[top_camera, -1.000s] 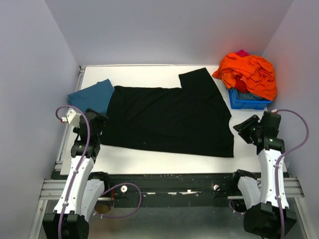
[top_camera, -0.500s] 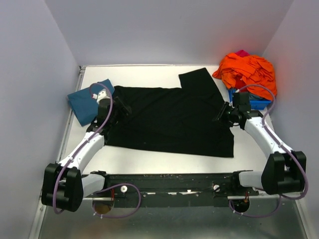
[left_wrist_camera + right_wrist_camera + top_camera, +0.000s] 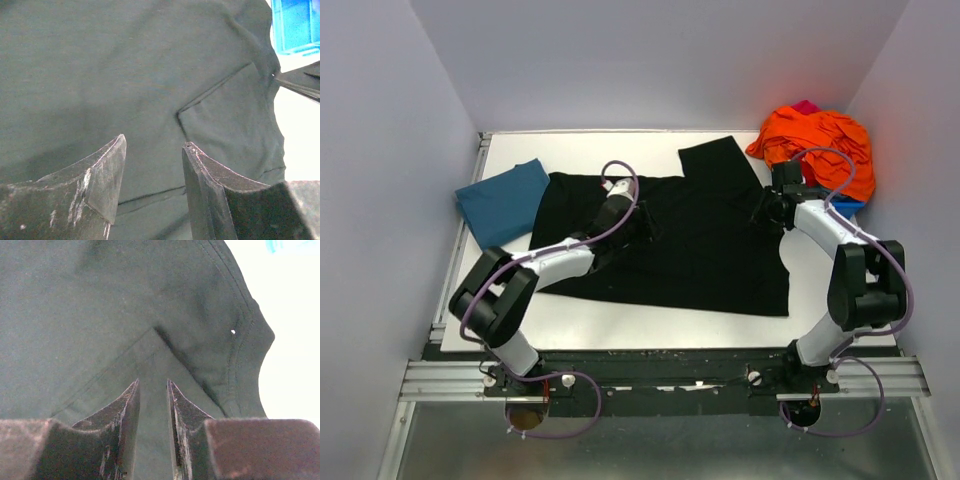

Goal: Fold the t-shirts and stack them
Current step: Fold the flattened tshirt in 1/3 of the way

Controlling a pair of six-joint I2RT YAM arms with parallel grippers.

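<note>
A large black t-shirt (image 3: 690, 250) lies spread flat across the table, showing no print. A plain teal-blue t-shirt (image 3: 503, 200) lies folded at the table's left edge, touching the black one. My left gripper (image 3: 642, 224) hovers over the middle of the black shirt. In the left wrist view the left gripper (image 3: 154, 142) stands open above a seam in the black cloth (image 3: 125, 75), holding nothing. My right gripper (image 3: 763, 212) sits over the shirt's right edge, below the sleeve. The right gripper (image 3: 152, 382) has its jaws a narrow gap apart, empty, just above the black cloth (image 3: 100, 300).
A heap of orange clothes (image 3: 820, 145) sits on a small blue bin (image 3: 845, 208) at the back right, close to my right arm. The bin (image 3: 297, 25) also shows in the left wrist view. Bare white table (image 3: 640, 322) runs along the front.
Both arms swung inward from the table's sides. The left gripper moved from the shirt's left edge to its middle, the right up along the right edge. Both pairs of jaws narrowed.
</note>
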